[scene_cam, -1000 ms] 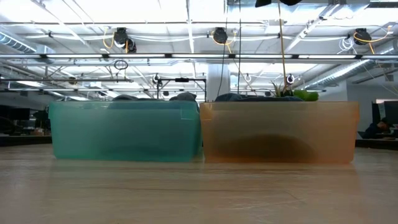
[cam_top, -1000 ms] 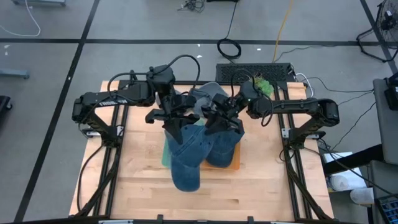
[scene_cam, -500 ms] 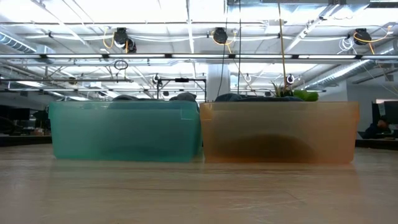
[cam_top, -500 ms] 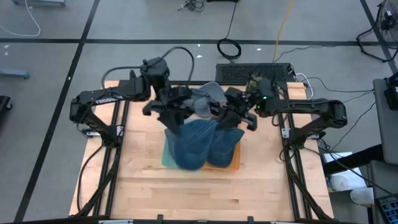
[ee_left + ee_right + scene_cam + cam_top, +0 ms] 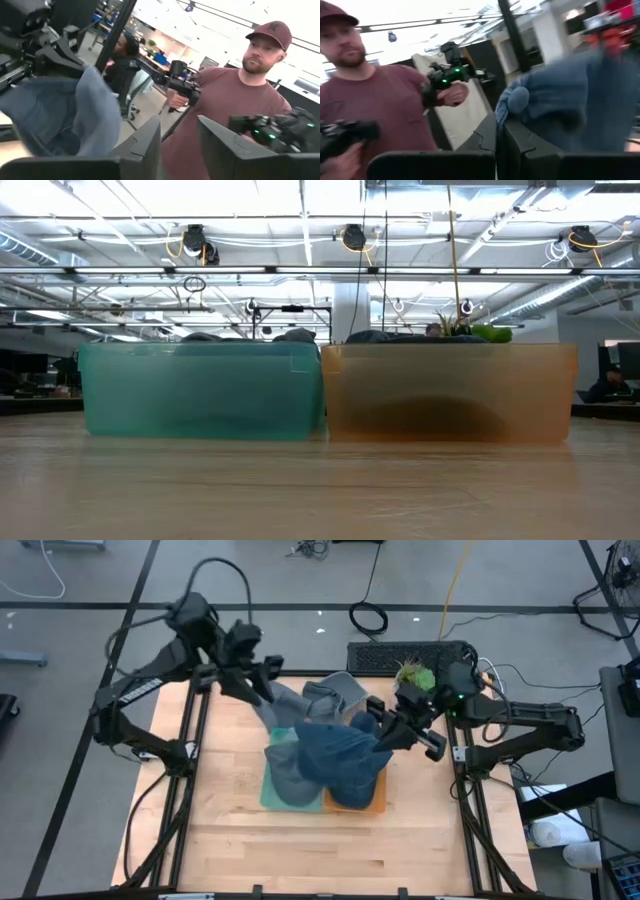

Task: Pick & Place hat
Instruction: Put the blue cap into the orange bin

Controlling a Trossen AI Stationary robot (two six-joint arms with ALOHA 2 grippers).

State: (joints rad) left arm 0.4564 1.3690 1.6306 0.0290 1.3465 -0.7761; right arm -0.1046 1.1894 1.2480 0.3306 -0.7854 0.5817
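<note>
A blue denim hat (image 5: 335, 755) hangs over the two bins in the middle of the table, with my right gripper (image 5: 382, 732) shut on it at its right side. In the right wrist view the cloth bunches at the shut fingers (image 5: 517, 137). My left gripper (image 5: 262, 690) is raised at the far left, open, with nothing between its fingers (image 5: 145, 145); the blue hat (image 5: 65, 115) shows off to one side of it. A grey hat (image 5: 335, 695) lies just beyond the blue one. My right gripper pinches a bunched edge of the blue hat (image 5: 506, 107) between its two fingers, reaching in about level from the table's right side. The hat hangs slack below and to the left of the fingers, above the bins; whether it rests on them cannot be told.
A teal bin (image 5: 200, 390) and an orange bin (image 5: 450, 395) stand side by side mid-table. A black box (image 5: 410, 655) and a green object (image 5: 420, 675) sit at the far edge. A person in a maroon shirt (image 5: 225, 100) stands beyond the table holding hand controllers.
My left gripper has opened, let go of the blue hat and swung up toward the table's far left corner. My right gripper has risen and drawn back toward the right edge with the hat. The hat, which both grippers held, now hangs from the right one alone, farther right.
</note>
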